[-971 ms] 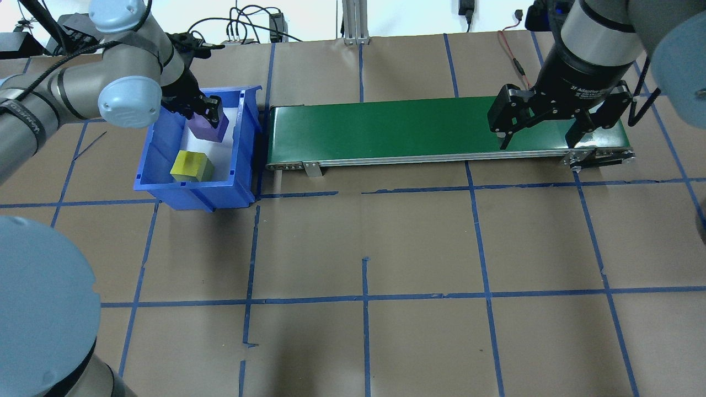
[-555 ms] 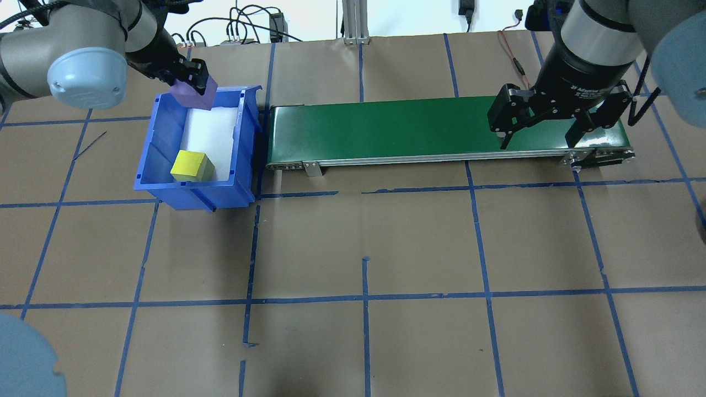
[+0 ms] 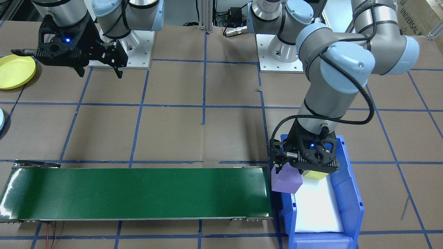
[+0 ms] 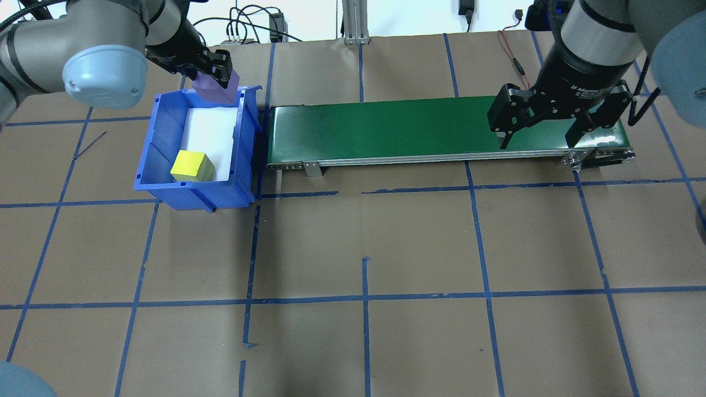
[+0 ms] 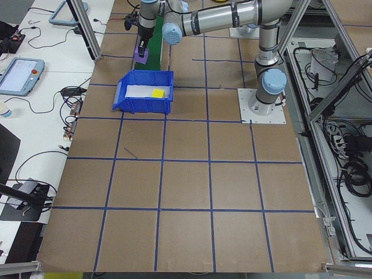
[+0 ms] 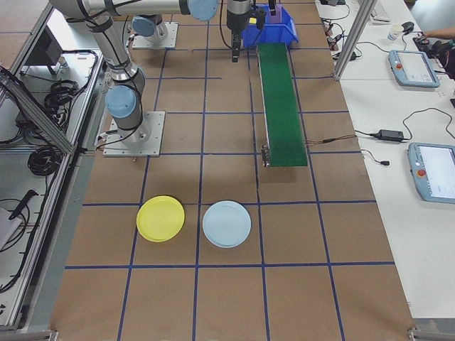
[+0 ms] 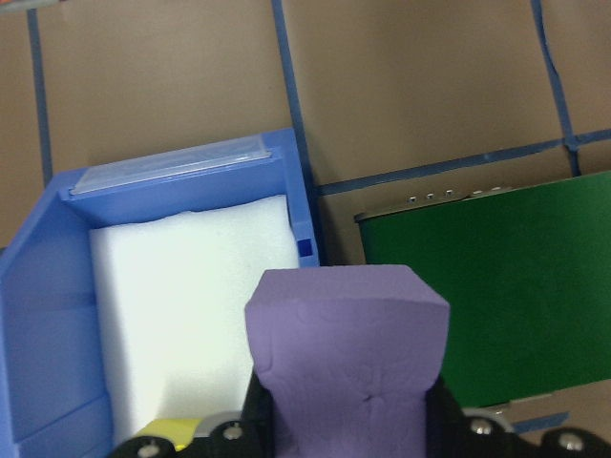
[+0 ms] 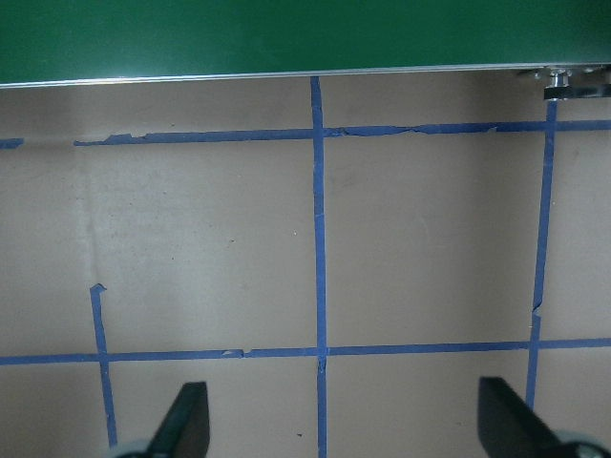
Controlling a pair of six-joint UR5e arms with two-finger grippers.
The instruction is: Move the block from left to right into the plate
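we saw the left gripper [image 4: 216,70] pinching the purple block [image 4: 216,91] between its fingers, the block lifted clear above the far right corner of the blue bin [image 4: 160,187]. from the front camera the block [image 3: 286,179] hung at the bin's [image 3: 353,197] wall nearest the belt [image 3: 138,193], partly over the gap between the two. in the left wrist view the block [image 7: 348,358] filled the space between the jaws, with the white foam liner [image 7: 181,315] below on one side and the belt's [image 7: 496,286] end on the other.

a yellow block [image 4: 191,166] sat on the liner at the near end of the bin, well apart from the purple one.

the right gripper [image 4: 543,142] hung spread wide with nothing in it, over the bare table between the belt and the robot's bases. its wrist view showed both fingertips [image 8: 186,420] far apart above bare brown paper crossed by blue tape [image 8: 318,239].

the yellow plate [image 6: 161,218] lay on the table [image 6: 227,298] at the robot's right end, beyond the belt's [image 6: 281,99] end and well apart from the purple block. a pale blue plate [image 6: 227,224] lay just beside it, the two not touching. in the front view the yellow plate [image 3: 14,72] lay at the left edge, near the right gripper [image 3: 100,71].
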